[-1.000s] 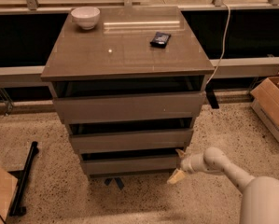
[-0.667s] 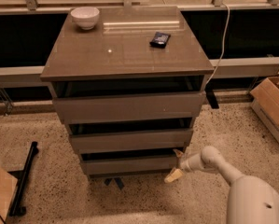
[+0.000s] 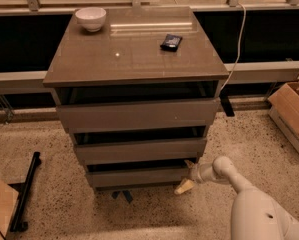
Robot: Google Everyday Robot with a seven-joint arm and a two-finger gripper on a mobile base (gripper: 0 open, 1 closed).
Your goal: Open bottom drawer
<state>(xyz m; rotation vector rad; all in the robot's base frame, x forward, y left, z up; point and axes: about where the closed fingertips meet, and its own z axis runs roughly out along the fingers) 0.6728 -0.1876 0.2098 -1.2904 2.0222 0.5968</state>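
Observation:
The bottom drawer (image 3: 139, 176) is the lowest of three glossy grey-brown handleless fronts in the cabinet. It stands only slightly out, with a dark gap above it. My gripper (image 3: 187, 175) is at the drawer's right end, low above the floor. One finger (image 3: 190, 164) sits at the front's top right corner and the other finger (image 3: 184, 186) hangs below and in front of it, so the jaws are spread apart. My white arm (image 3: 249, 199) reaches in from the lower right.
The middle drawer (image 3: 139, 150) and top drawer (image 3: 138, 115) sit above. A white bowl (image 3: 91, 18) and a dark packet (image 3: 170, 42) lie on the cabinet top. A cardboard box (image 3: 293, 115) stands right, a black stand (image 3: 25, 194) on the floor left.
My arm and gripper have shifted slightly left toward the drawer's right corner. The drawer has not visibly moved.

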